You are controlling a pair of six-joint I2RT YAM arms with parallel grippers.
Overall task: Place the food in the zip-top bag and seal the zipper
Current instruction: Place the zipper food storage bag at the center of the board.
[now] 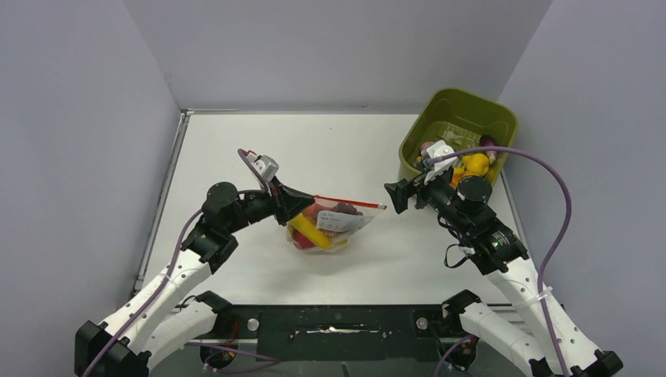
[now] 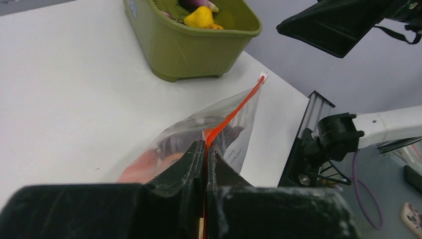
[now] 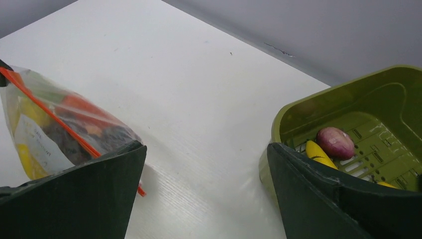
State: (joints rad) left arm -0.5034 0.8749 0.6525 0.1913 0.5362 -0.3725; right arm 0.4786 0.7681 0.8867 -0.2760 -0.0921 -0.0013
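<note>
The zip-top bag (image 1: 339, 225) hangs just above the table mid-scene, holding food: a yellow piece (image 1: 309, 233), red and dark pieces. Its orange-red zipper (image 1: 351, 203) runs along the top edge. My left gripper (image 1: 301, 203) is shut on the zipper's left end; in the left wrist view the black fingers (image 2: 191, 162) pinch the zipper (image 2: 234, 112). My right gripper (image 1: 395, 196) stands open just off the zipper's right end, touching nothing. In the right wrist view the right gripper (image 3: 205, 149) spans bare table, with the bag (image 3: 59, 124) beside its left finger.
An olive-green bin (image 1: 459, 126) sits at the back right, close behind the right arm. It holds more food: a purple-red round piece (image 3: 336, 143), a yellow banana (image 3: 318, 154), and other yellow pieces (image 2: 199, 17). Grey walls enclose the white table.
</note>
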